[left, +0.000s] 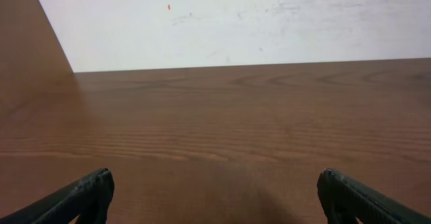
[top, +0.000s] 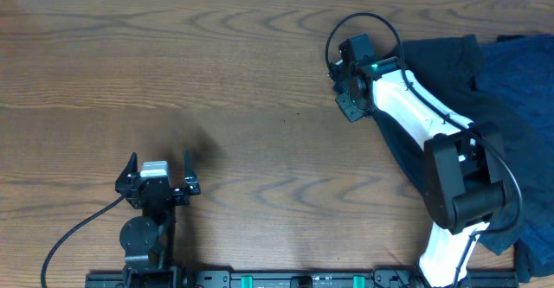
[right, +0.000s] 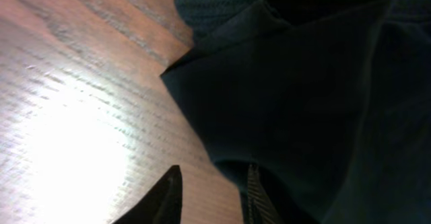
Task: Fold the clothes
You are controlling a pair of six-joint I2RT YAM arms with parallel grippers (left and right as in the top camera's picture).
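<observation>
Far to the left of the T-shirt (top: 433, 63), near the front edge of the table (top: 216, 80), the left tool (top: 159, 160) stands with its two fingers spread wide and nothing between them. Its wrist view shows only bare wood between the dark fingers (left: 84, 192).

The right tool (top: 348, 87) is at the left edge of the T-shirt. In its wrist view the fingers (right: 167, 196) stand rather near each other, and the dark hem of the T-shirt (right: 303, 103) comes down to them. I cannot tell if the hem is pinched or only lies beside them.

The T-shirt lies crumpled at the right side of the table, partly under the right arm. Just to the right of the T-shirt, touching it, lies a bluer garment (top: 524, 89).
</observation>
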